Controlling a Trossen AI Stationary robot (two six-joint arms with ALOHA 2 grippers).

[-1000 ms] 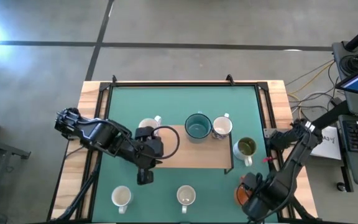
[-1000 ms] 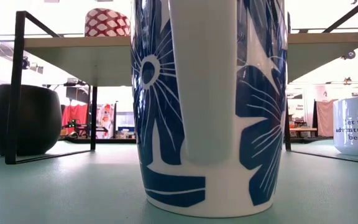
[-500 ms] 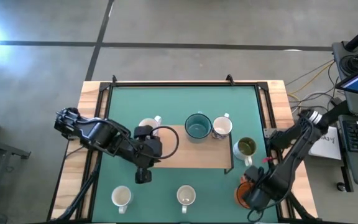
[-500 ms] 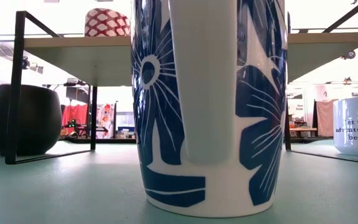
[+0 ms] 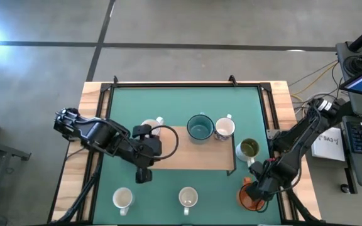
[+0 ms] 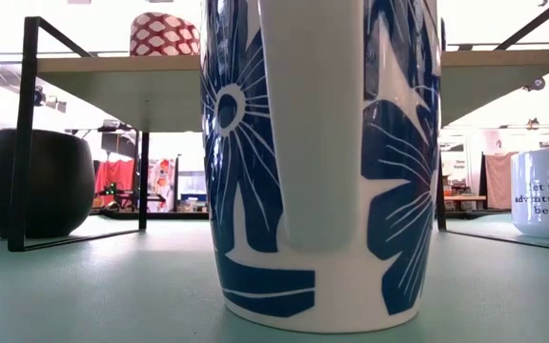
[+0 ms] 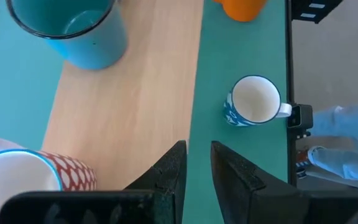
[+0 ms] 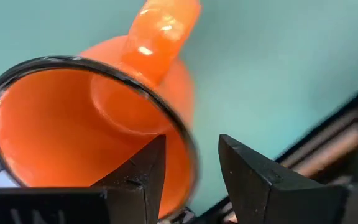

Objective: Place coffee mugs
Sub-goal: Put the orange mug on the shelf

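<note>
My right gripper (image 8: 191,155) is open at the orange mug (image 5: 250,197) by the table's right near corner. One finger stands inside the mug's dark rim (image 8: 188,149) and one outside. My left gripper (image 7: 199,152) hangs over the mat near the wooden shelf's (image 5: 193,157) front edge, fingers narrowly open and empty. A red-patterned mug (image 5: 151,127), a teal mug (image 5: 200,127) and a white mug (image 5: 224,128) stand on the shelf. An olive-green-inside mug (image 5: 249,149) stands at the shelf's right end. A white mug (image 5: 123,199) and a blue-flowered mug (image 5: 188,198) stand by the near edge. My right gripper comes at the orange mug from above, one finger (image 8: 135,177) inside the hollow and one finger (image 8: 253,177) outside the wall, on the side next to the handle (image 8: 166,25). I cannot tell whether either finger touches the wall. The mug's base is out of sight.
The low view is filled by the blue-flowered mug (image 6: 322,162). Behind it the shelf stands on black metal legs (image 6: 27,133), with a dark round mug (image 6: 27,186) under its left end and a white printed mug (image 6: 546,205) at the right. A black frame edges the mat.
My right arm has lowered its gripper to the orange mug, moving slightly toward the table's far edge. The mug has stayed in place.
</note>
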